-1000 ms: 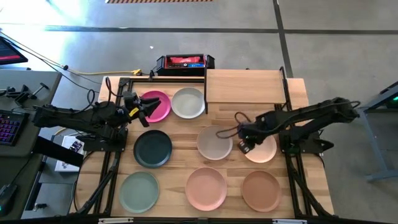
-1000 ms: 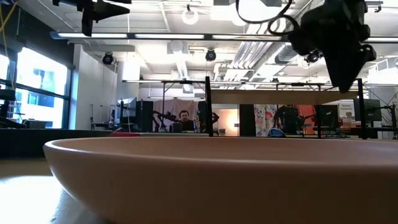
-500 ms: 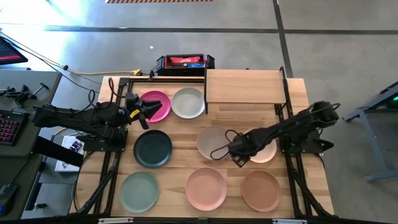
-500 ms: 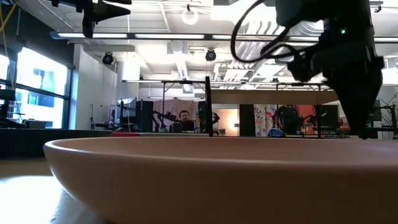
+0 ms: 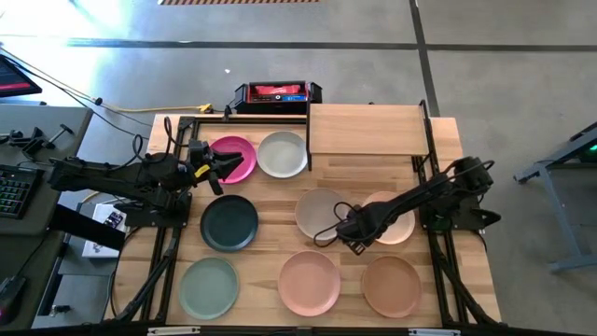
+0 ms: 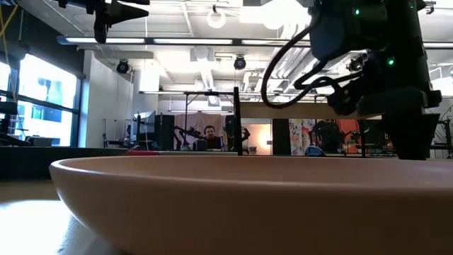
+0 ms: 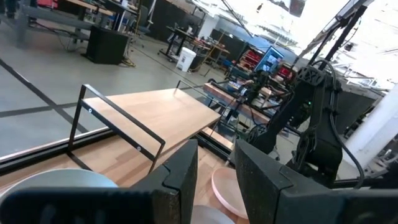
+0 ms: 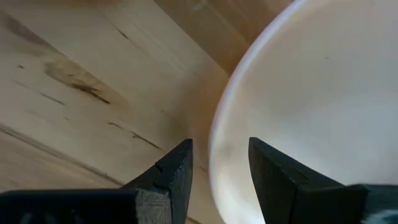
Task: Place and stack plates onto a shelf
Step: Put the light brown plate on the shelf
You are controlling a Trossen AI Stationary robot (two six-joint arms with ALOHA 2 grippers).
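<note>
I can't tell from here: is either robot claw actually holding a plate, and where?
Nothing is held. The right gripper, open, straddles the round peach plate's rim; the left gripper hovers open over the magenta plate.

A robotics lab or workshop in an open industrial hall: polished concrete floor, exposed ceiling ducts and hanging lights, benches crowded with equipment, a keyboard beside the desk's left edge

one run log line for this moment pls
right tool: open, straddling peach plate rim | left tool: over magenta plate | shelf: no plates
</note>
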